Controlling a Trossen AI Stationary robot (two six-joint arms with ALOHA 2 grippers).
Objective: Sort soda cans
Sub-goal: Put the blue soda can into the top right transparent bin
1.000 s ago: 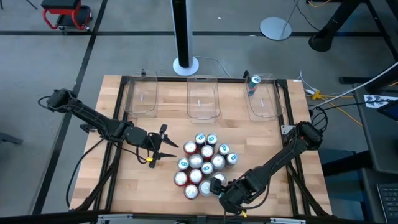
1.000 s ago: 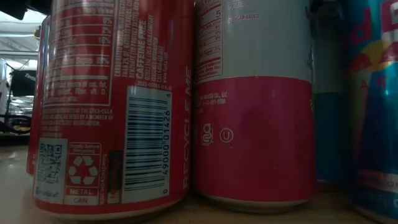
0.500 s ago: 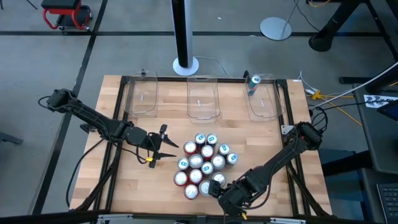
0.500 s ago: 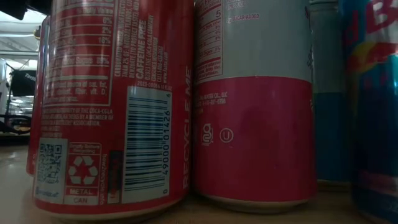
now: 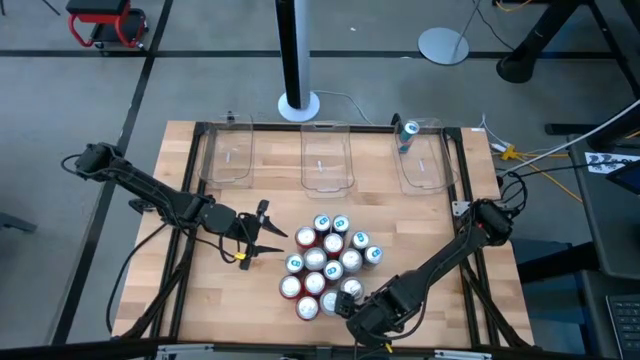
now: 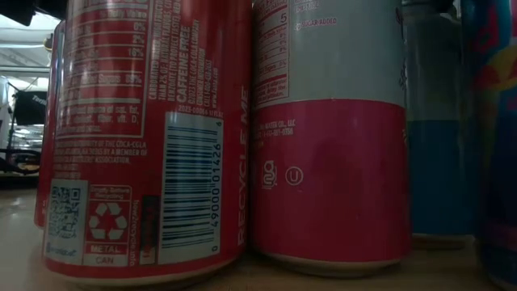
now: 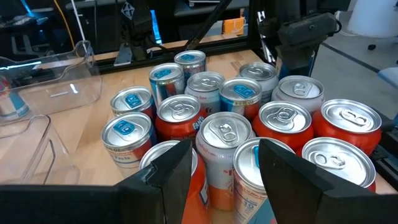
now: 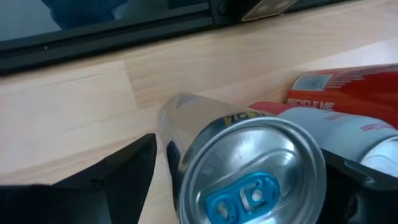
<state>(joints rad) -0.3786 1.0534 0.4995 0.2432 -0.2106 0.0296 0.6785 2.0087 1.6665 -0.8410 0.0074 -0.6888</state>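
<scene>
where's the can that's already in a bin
In the high view a single teal-blue can lies in the right-hand clear bin at the table's far edge, near that bin's far left corner, apart from the can cluster in the middle.

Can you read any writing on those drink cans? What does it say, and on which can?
"RECYCLE ME", "CAFFEINE FREE", barcode "49000 01426", "METAL CAN": red can, low view.
"RECYCLE ME": red can in the right wrist view.
Fine print on the silver-and-red can: too small to read.
Letters on the blue can: cut off.
Cans seen from above: nothing readable.
</scene>
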